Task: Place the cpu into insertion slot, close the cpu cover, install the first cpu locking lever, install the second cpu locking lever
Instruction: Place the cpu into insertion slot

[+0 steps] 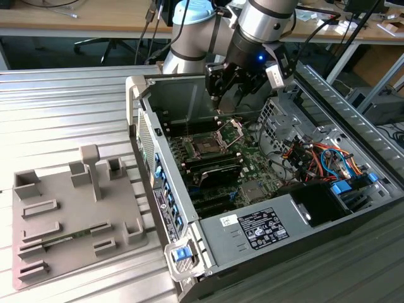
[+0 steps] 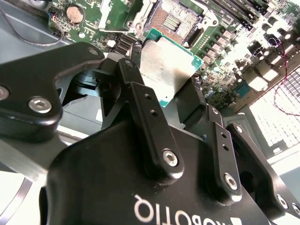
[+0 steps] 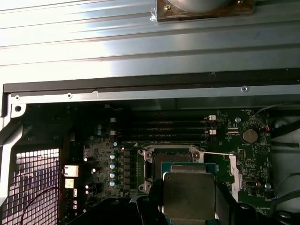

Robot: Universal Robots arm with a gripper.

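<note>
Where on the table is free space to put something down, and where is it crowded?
Free: ribbed table strip between grey fixture tray and far desk. Crowded: inside the computer case, where the gripper holds the cpu.

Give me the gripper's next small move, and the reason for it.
Likely ease the gripper across the board until the cpu is square over the insertion slot. The gripper holds the cpu above the board; in both wrist views it looks short of the slot, which lies bare with the cpu cover swung up.
</note>
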